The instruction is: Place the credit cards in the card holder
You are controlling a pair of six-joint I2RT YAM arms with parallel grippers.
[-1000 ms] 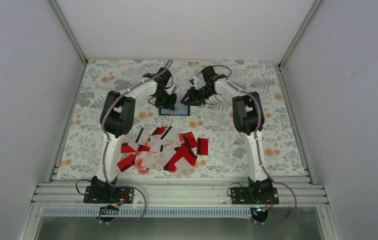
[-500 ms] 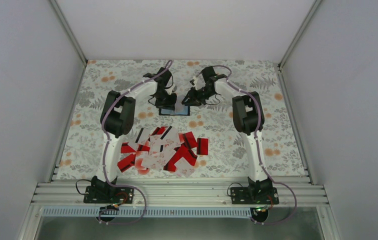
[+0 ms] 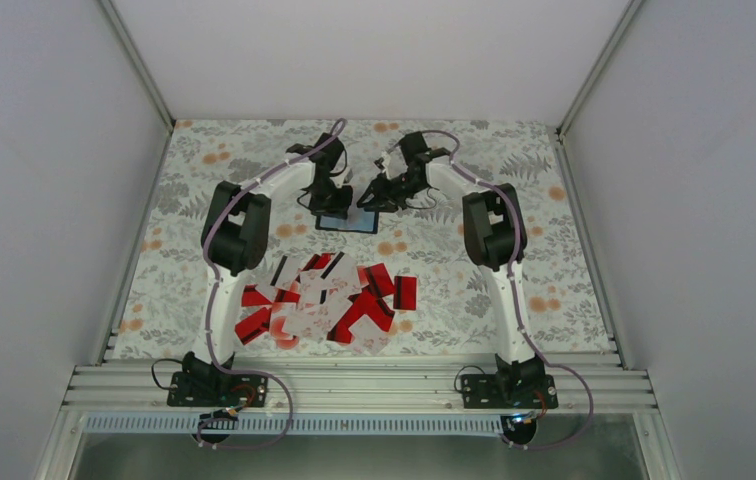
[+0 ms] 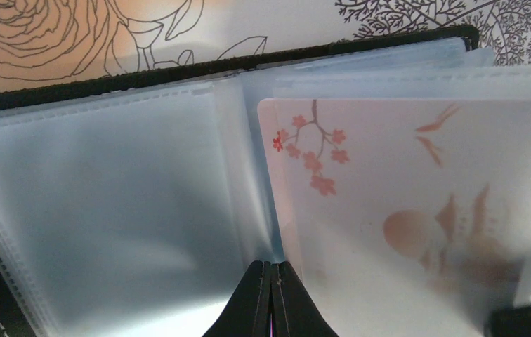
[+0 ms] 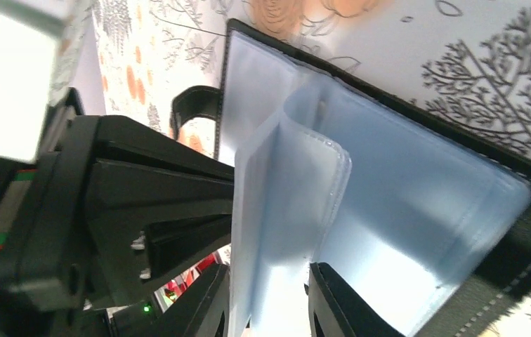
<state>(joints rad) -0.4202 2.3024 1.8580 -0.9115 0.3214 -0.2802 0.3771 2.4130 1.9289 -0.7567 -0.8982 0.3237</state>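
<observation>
The card holder (image 3: 347, 224) lies open at the back middle of the table, its black cover (image 4: 178, 70) under translucent sleeves. One pale pink card (image 4: 417, 210) with red blossoms sits inside the right-hand sleeve. My left gripper (image 4: 271, 270) is shut, its tips pressed on the fold between the sleeves. My right gripper (image 5: 270, 302) has its fingers on either side of a lifted, curled sleeve leaf (image 5: 291, 189) and holds it up. The loose credit cards (image 3: 324, 300), red ones and white ones, lie in a heap nearer the arm bases.
The two grippers (image 3: 334, 200) (image 3: 369, 192) stand very close together over the holder. The left gripper's black body (image 5: 129, 196) fills the left of the right wrist view. The holder's strap (image 5: 192, 105) sticks out at its left side. White walls enclose the flowered table cloth (image 3: 554, 260).
The right gripper has shifted a little to the left, toward the left gripper, with the sleeve leaf. The left gripper and the card heap have stayed put.
</observation>
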